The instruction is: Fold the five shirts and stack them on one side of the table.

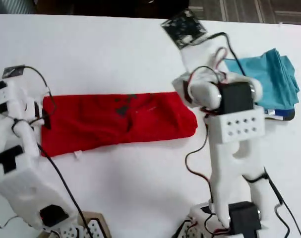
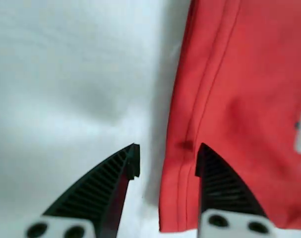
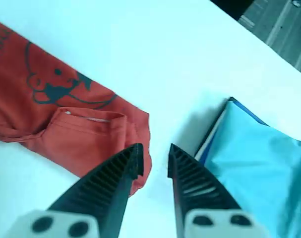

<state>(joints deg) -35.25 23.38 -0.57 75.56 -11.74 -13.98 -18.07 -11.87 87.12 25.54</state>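
Observation:
A red shirt (image 1: 115,119) lies folded into a long strip across the middle of the white table (image 1: 100,54). My left gripper (image 2: 167,158) hovers open over the strip's left end, with the stitched hem (image 2: 190,144) between its fingers and one finger above the cloth. My right gripper (image 3: 154,157) hangs just past the strip's right end (image 3: 86,134), slightly open with nothing in it. A folded teal shirt (image 1: 269,82) rests on a blue one at the right side, beside the right arm (image 1: 234,124).
A black patterned camera board is mounted on my right arm and a smaller one (image 1: 14,72) is on my left. Cables trail from both arms. Bare table stretches in front of and behind the red shirt.

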